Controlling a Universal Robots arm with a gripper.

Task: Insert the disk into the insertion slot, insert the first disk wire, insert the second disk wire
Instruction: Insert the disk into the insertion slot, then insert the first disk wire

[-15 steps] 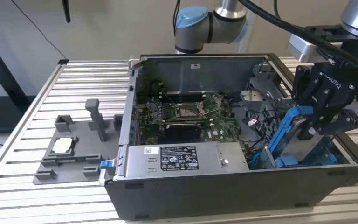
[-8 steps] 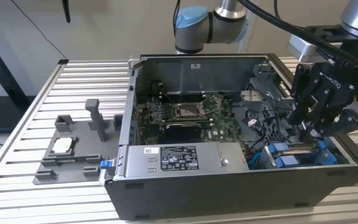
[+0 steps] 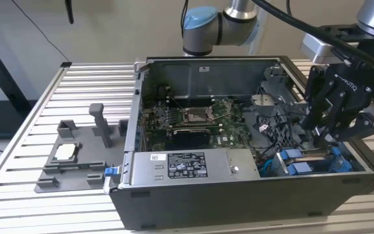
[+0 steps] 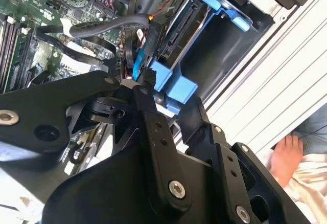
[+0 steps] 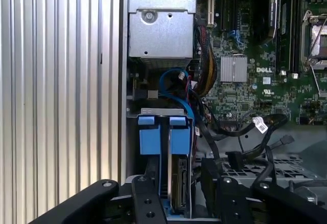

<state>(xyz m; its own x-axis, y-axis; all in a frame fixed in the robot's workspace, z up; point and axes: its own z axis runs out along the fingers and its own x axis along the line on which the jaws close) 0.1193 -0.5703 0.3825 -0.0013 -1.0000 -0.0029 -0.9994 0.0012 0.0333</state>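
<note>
A: Disk (image 5: 179, 183) position?

B: Standing on edge in the slot (image 3: 343, 165), in the corner of the case (image 3: 239, 204) at the exterior view's right, blue tabs (image 5: 153, 134) showing.

A: Claw (image 3: 322, 139)?

B: Just above it. Its fingers seem spread to either side and gripping nothing, but the view is crowded, so I'm not certain.

A: Handling?

B: Rigid, dense, probably shock-sensitive. I'd hold the blue tabs or the long edges, never the connector end.
</note>
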